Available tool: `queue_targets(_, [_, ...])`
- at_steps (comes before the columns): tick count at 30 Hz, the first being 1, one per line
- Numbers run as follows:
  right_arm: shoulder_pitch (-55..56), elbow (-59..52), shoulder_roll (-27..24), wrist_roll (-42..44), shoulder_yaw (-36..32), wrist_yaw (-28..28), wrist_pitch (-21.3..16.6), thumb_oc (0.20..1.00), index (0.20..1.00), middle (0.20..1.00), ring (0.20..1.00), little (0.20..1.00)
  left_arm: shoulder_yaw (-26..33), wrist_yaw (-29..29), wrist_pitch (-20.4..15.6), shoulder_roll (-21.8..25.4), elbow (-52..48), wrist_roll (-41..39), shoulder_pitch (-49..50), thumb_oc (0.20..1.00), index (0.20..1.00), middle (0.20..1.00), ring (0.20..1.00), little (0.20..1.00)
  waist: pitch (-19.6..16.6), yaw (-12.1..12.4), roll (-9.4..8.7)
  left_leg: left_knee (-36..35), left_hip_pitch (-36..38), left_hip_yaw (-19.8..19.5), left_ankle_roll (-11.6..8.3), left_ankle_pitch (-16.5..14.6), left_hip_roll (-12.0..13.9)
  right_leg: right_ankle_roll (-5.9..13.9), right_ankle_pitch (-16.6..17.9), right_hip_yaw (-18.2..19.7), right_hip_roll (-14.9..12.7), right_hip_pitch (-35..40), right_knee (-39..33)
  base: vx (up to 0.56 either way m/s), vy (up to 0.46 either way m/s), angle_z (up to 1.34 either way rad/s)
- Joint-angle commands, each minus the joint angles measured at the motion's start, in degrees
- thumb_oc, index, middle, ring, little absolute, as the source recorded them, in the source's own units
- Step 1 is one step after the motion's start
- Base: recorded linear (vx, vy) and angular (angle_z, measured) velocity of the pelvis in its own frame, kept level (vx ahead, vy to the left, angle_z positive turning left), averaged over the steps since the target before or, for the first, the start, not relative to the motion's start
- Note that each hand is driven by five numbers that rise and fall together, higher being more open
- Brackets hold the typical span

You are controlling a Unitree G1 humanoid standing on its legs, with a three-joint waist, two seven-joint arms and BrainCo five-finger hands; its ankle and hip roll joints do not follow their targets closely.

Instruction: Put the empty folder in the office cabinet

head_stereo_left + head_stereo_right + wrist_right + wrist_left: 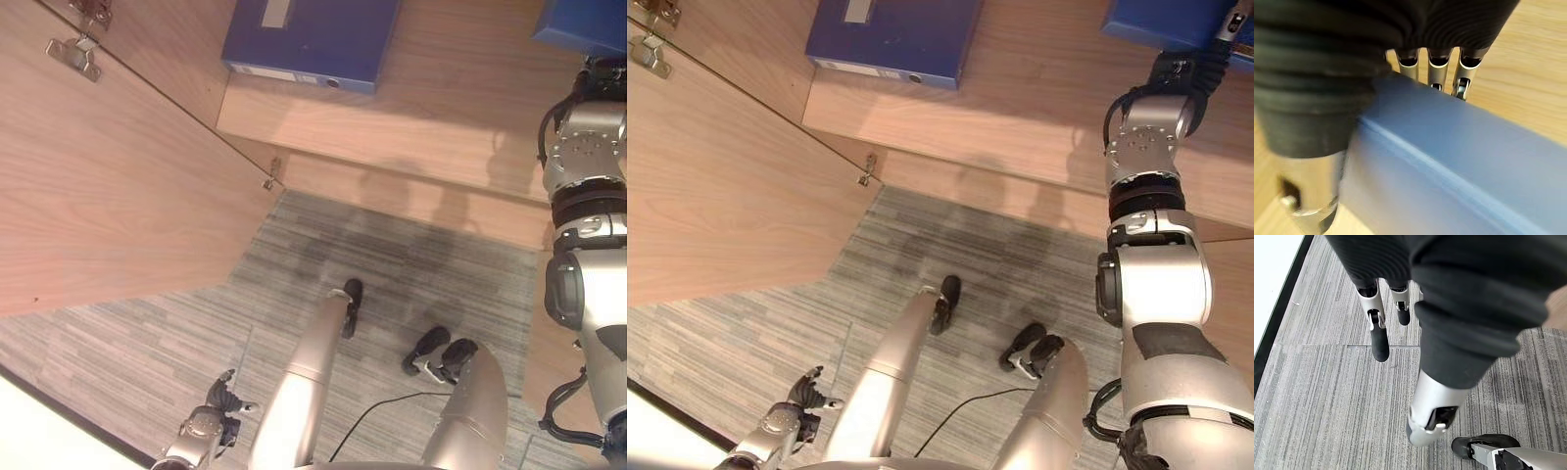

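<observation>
A blue folder [1172,23] is at the far right of the wooden cabinet shelf [441,108]. My right hand [1189,67] reaches up to it. In the right wrist view the fingers [1439,68] hook over the far edge of that blue folder [1449,161], with the thumb on the near side. I cannot tell whether it rests on the shelf. My left hand [223,401] hangs low by my side over the carpet, with its fingers [1379,335] relaxed and holding nothing.
A second blue folder [313,39] lies flat at the left of the same shelf. The cabinet's wooden door [108,186] stands swung out on the left, with metal hinges [73,54] near its top. Grey striped carpet [411,255] covers the floor below.
</observation>
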Motion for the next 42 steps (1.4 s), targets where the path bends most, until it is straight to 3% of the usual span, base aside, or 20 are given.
queue_targets(1, [-4.0,-1.1,-3.6,-2.8,4.8,3.8,2.1,1.000,1.000,1.000,1.000,1.000,-2.2,-0.4,0.1,5.1,0.4,-0.5,2.1,1.000,1.000,1.000,1.000,1.000,-1.2,0.4,0.07,-2.4,2.1,-1.1,0.55,-1.0,1.0,0.31,2.0,5.3,0.3,4.2,-4.6,0.00,0.000,0.00])
queue_targets(12, [-2.8,5.7,-0.6,-7.3,8.2,3.9,9.6,1.000,1.000,1.000,1.000,1.000,-2.2,-0.4,-0.3,4.4,2.3,-1.3,0.3,1.000,1.000,1.000,1.000,1.000,-0.2,0.6,-0.42,-2.4,2.2,-0.6,0.63,-0.9,1.4,-0.06,2.2,5.5,0.4,3.9,-4.4,0.00,0.000,0.00])
queue_targets(15, [-2.1,8.9,-1.0,-10.1,9.8,4.1,13.1,1.000,1.000,1.000,1.000,1.000,-2.1,-0.7,-0.5,4.4,2.7,-1.4,0.0,1.000,1.000,1.000,1.000,1.000,0.1,0.6,-0.55,-2.2,2.0,-0.6,0.67,-0.8,1.4,-0.17,2.3,5.3,0.1,3.7,-4.1,0.00,0.000,0.00])
queue_targets(17, [-2.0,11.6,-2.4,-14.6,12.1,4.7,16.6,1.000,1.000,1.000,1.000,1.000,-2.1,-1.0,-0.8,4.6,3.0,-1.4,-0.3,1.000,1.000,1.000,1.000,1.000,0.2,0.6,-0.65,-2.2,1.9,-0.5,0.69,-0.7,1.4,-0.33,2.3,5.4,0.1,3.5,-4.0,0.00,0.000,0.00])
queue_targets(23, [-0.8,13.9,-3.9,-20.7,15.4,7.5,21.2,1.000,1.000,1.000,1.000,1.000,-2.4,-2.0,-0.9,4.6,3.8,-0.4,-0.9,1.000,1.000,1.000,1.000,1.000,0.6,0.1,-0.86,-2.5,1.6,-0.4,0.61,-0.5,1.8,-0.42,2.6,5.2,0.2,3.2,-4.3,0.00,0.000,0.00])
queue_targets(28, [0.4,13.0,-6.8,-37.9,27.0,14.8,27.5,1.000,1.000,1.000,1.000,1.000,-2.5,-4.4,-1.1,5.4,3.0,1.5,-0.4,1.000,1.000,1.000,1.000,1.000,0.8,-0.2,-1.52,-3.3,1.7,-0.4,0.38,0.2,2.4,-0.33,3.5,4.6,0.3,3.2,-5.6,-0.01,0.004,0.00])
queue_targets(33, [2.3,9.5,-6.8,-40.5,30.7,18.8,27.8,1.000,1.000,1.000,1.000,1.000,-3.1,-6.1,-0.9,5.8,1.3,2.7,-0.2,1.000,1.000,1.000,1.000,1.000,1.0,-0.5,-1.75,-5.6,2.5,-0.3,-0.03,1.3,2.5,0.24,4.8,3.8,0.6,4.3,-8.0,0.00,0.000,0.00])
queue_targets(37, [4.1,-0.4,-9.3,-48.5,38.9,24.5,28.3,1.000,1.000,1.000,1.000,1.000,-2.9,-8.0,-1.3,7.1,-2.2,5.0,1.0,1.000,1.000,1.000,1.000,1.000,1.4,-0.9,-2.00,-8.8,3.9,-0.2,-0.46,2.6,3.1,1.06,6.3,2.8,0.8,5.6,-11.0,0.00,0.000,0.00])
queue_targets(42, [8.7,-12.0,-16.0,-68.6,51.5,32.9,27.5,1.000,1.000,1.000,1.000,1.000,-0.5,-10.1,-2.3,7.0,-3.3,7.9,2.4,1.000,1.000,1.000,1.000,1.000,1.2,-2.3,-2.68,-16.0,8.3,-0.7,-1.31,5.5,3.4,3.17,9.7,0.1,1.1,10.0,-17.6,-0.01,0.003,-0.03])
